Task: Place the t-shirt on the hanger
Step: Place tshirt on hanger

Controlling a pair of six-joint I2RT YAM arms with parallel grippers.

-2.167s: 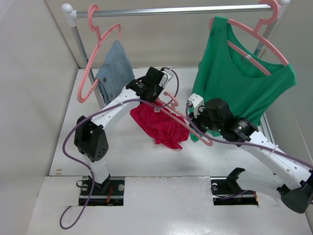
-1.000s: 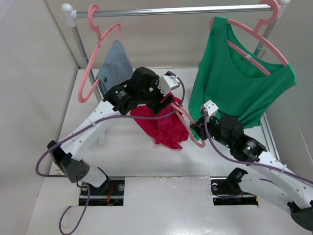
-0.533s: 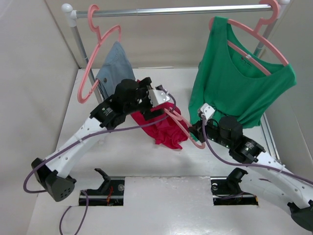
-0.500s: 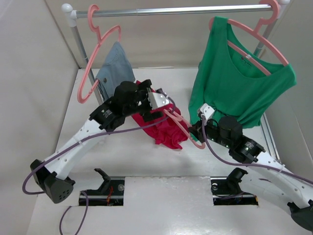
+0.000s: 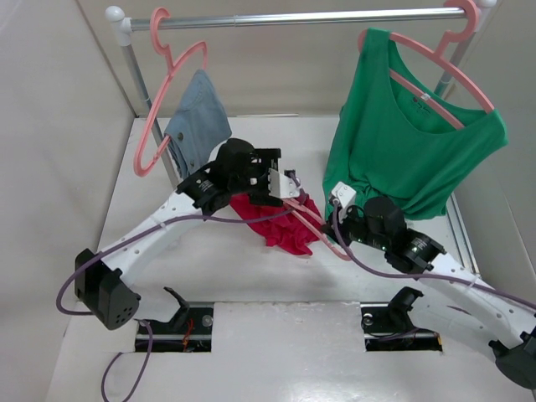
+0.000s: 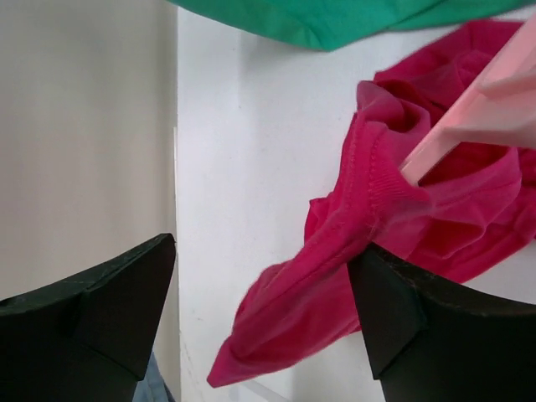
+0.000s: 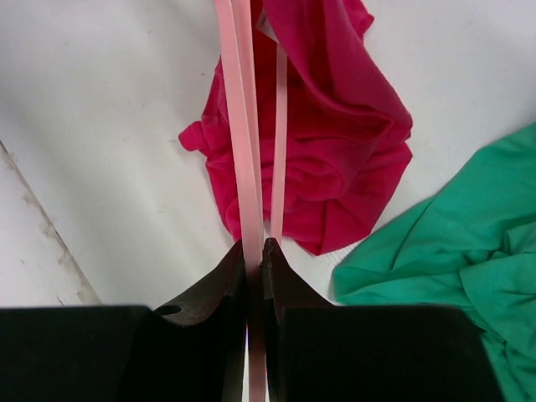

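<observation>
The crimson t-shirt [image 5: 280, 226] lies crumpled on the white table, mid-scene. The pink hanger [image 5: 322, 228] slants across it, and one arm of the hanger [image 6: 469, 117] pokes into a ribbed opening of the t-shirt [image 6: 394, 226]. My right gripper [image 5: 337, 226] is shut on the hanger's lower bar [image 7: 247, 167], with the t-shirt [image 7: 335, 126] beyond its fingers [image 7: 255, 247]. My left gripper [image 5: 276, 180] hovers over the shirt's far edge. It stands open [image 6: 264, 260], and a loose fold of red fabric reaches in beside its right finger, ungripped.
A metal rail [image 5: 293, 17] spans the back. From it hang a green top [image 5: 410, 142] on a pink hanger at right and blue denim [image 5: 197, 117] with a pink hanger [image 5: 159, 126] at left. The green hem [image 7: 452, 251] drapes close to my right gripper. Walls enclose the left and back.
My left gripper has opened and released the t-shirt, and the left arm has shifted. The shirt's opening still hangs on the hanger arm, the rest on the table. The right gripper keeps its hold.
</observation>
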